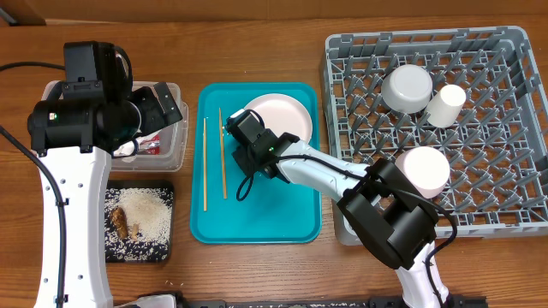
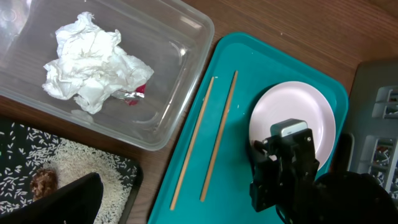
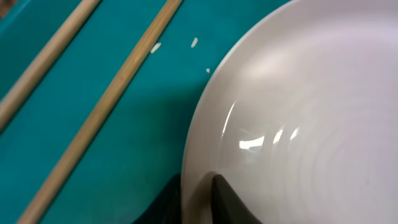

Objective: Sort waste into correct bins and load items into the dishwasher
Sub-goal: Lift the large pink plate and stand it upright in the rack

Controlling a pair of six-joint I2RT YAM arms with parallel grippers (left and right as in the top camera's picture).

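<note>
Here, the white plate (image 1: 282, 115) lay flat at the far end of the teal tray (image 1: 265, 214). Your right jaws had its left rim between them. One dark finger (image 3: 233, 202) sat on the plate's upper face and the other just outside the edge, still closing on the rim. The chopsticks (image 1: 205, 162) lay side by side, not touching, on the tray just left of the plate. To the right, the grey dish rack (image 1: 505, 171) held two white bowls (image 1: 407, 88) and the small cup (image 1: 445, 105). On the left, the clear tub (image 2: 180, 81) held the crumpled napkin (image 2: 93, 62), with the red wrapper (image 2: 134, 93) against it. Your left jaws hung above that tub, spread wide and holding nothing. The black tray (image 1: 141, 248), just beside the tub on the counter (image 1: 257, 34), carried the rice (image 1: 145, 210) and the brown scrap (image 1: 120, 222).
</note>
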